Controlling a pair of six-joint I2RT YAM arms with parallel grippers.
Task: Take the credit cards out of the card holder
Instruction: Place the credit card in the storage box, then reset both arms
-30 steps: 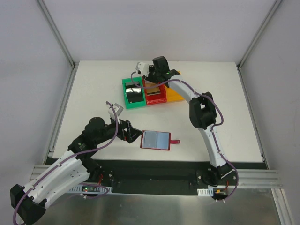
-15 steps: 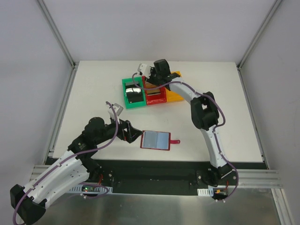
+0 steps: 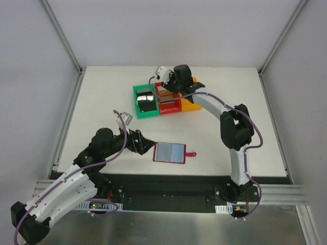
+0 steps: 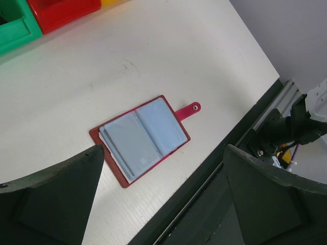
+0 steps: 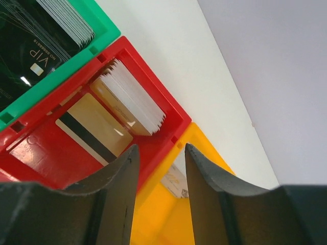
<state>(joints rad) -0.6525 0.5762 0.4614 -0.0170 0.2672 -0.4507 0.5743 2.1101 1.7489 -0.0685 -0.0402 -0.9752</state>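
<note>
I read this as the drop-off end of a cycle: my right gripper [image 5: 161, 150] hangs over the bright red plastic bin [image 3: 170, 109] at the far side of the white table [image 3: 102, 97], its fingers half parted with nothing between them, and a gold card with a black stripe [image 5: 92, 132] lies flat in the bin just below. The dark-red bi-fold card holder with grey-blue lining [image 4: 140, 140] lies open and flat near the front edge, its little red tab strap [image 4: 190, 109] pointing right. My left gripper [image 3: 144, 144] sits just beside its left edge with the fingers spread wide, holding nothing. To do the next pull well, I would lift the right arm straight up clear of the bin walls. The left fingers should pin the holder's left half without covering a pocket mouth, and a card should come out along its slot, not be pried upward. My count is one holder, one tab and three bins in a row, the red one between the green bin [image 3: 148, 115] and the yellow bin [image 3: 191, 106]. The red bin also holds a stack of white cards on edge [image 5: 135, 99]. The green bin holds a black card [image 5: 25, 51] and a fanned grey stack [image 5: 71, 20]. I cannot count the stacks, nor tell how many cards remain in the holder.
</note>
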